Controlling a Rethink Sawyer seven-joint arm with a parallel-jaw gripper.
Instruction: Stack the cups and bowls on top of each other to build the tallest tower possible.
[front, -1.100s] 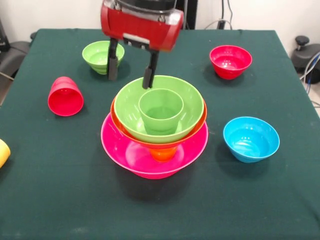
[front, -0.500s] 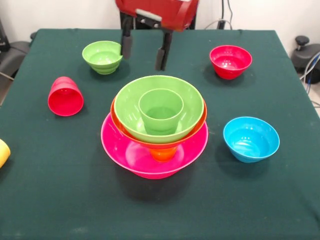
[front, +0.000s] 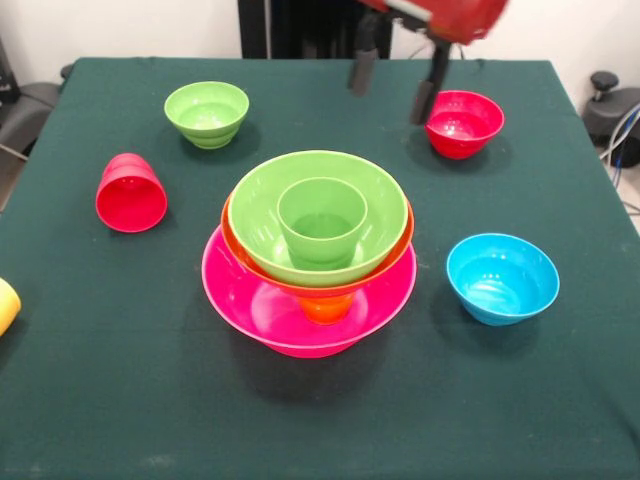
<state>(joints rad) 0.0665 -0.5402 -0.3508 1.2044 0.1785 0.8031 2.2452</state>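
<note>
The tower (front: 310, 260) stands near the middle of the table (front: 120, 400): a wide pink bowl (front: 250, 305) at the bottom, an orange cup (front: 327, 308) upright in it, an orange bowl (front: 300, 283) resting on that, a big green bowl (front: 260, 215) nested inside, and a green cup (front: 322, 222) upright in the top bowl, mouth up. Loose pieces lie around it, all well apart. A small green bowl (front: 207, 113) sits toward the far left corner, and a small red bowl (front: 462, 122) toward the far right. A blue bowl (front: 502, 277) is near the right edge. A red cup (front: 130, 192) lies on its side by the left edge, mouth facing the near side. Part of a yellow cup (front: 5, 305) shows at the left edge.

The gripper (front: 394, 86) hangs by the far edge, fingers apart and empty, just beside the small red bowl. A second ago it hovered over the tower's far rim; it has since lifted and swung right.
</note>
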